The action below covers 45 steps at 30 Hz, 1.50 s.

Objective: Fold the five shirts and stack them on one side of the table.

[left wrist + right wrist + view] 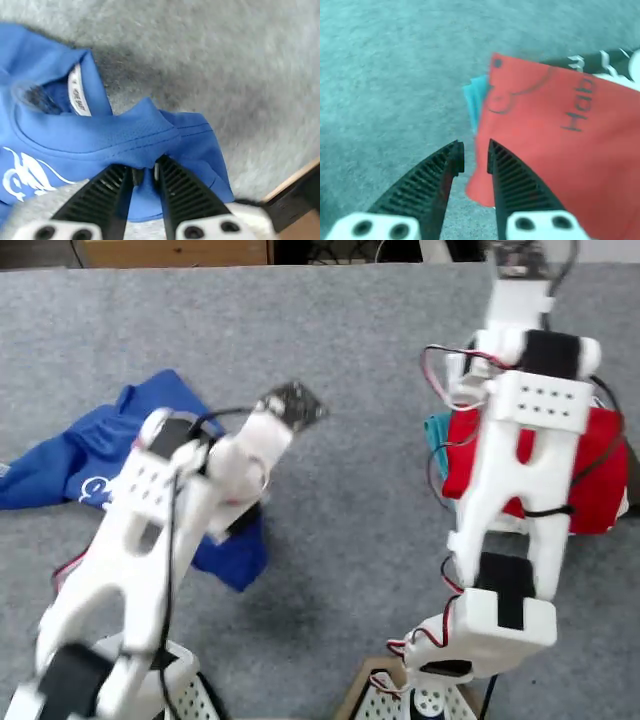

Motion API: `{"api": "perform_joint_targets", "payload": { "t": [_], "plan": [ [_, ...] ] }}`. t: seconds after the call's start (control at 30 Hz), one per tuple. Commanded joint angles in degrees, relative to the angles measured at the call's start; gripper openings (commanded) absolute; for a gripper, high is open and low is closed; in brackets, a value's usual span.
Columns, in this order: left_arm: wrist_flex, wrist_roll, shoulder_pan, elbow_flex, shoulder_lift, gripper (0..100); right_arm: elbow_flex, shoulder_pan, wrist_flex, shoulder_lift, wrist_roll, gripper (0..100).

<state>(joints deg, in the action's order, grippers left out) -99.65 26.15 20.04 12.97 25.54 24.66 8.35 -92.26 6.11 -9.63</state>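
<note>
The blue shirt (pixel 60 465) lies crumpled and unfolded, well to the left of the red shirt (pixel 600 490). Its neck opening, with a white label, faces up and a white print shows on its front. The red shirt is folded flat and carries dark lettering. A teal shirt (pixel 436 430) juts from under the red shirt's left edge, and a black shirt (pixel 600 62) with white print shows beyond the red shirt's far edge.

The table (pixel 350 360) is covered in a grey, carpet-like cloth from the blue shirt across to the red shirt. A wooden board (pixel 170 252) runs behind its far edge, far to the left of the red shirt.

The left gripper (pixel 145 172), well left of the red shirt, is clenched on a raised fold of the blue shirt, with cloth bunched at its tips. The right gripper (pixel 475 155) hangs just beside the red shirt's far left corner. Its fingers (pixel 507 167) are slightly parted and hold nothing, and one of them overlaps the red edge.
</note>
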Motion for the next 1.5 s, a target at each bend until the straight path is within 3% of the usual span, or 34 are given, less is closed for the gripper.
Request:
{"api": "perform_joint_targets", "payload": {
  "t": [0.0,0.13,0.33,0.5,0.63,0.73,0.93,1.2,1.37,1.47],
  "plan": [
    [-1.14,6.59,0.04,5.58,13.98,9,2.86,-6.33,-0.35,2.24,-0.53,13.0],
    [-1.14,3.08,-5.67,8.31,27.69,25,5.23,-12.92,-0.44,7.6,-0.26,24.3],
    [-1.14,2.46,-17.71,8.22,39.38,27,16.92,-20.92,-0.53,14.99,-0.26,30.4],
    [1.49,2.11,-35.03,10.07,35.25,27,25.63,-28.13,-3.96,24.4,1.67,30.4],
    [11.08,2.02,-52.18,14.29,25.76,27,34.33,-33.93,-6.24,31.96,2.99,30.4],
    [17.41,0.97,-61.14,18.07,16.88,27,40.22,-37.8,-6.59,36.79,2.99,30.3],
    [21.27,0.44,-63.69,22.11,0.7,27,41.63,-44.84,-6.24,45.23,3.69,30.3],
    [32.0,-8.18,-70.2,14.9,-17.05,27,42.07,-50.37,-7.03,52.97,13.27,29.6],
    [31.91,-12.04,-70.99,5.76,-26.37,27,41.45,-50.81,-3.6,53.85,21.45,11.4],
    [31.47,-15.21,-70.9,1.36,-31.03,27,42.07,-50.55,-2.99,55.96,22.33,1.1]
  ]
}}
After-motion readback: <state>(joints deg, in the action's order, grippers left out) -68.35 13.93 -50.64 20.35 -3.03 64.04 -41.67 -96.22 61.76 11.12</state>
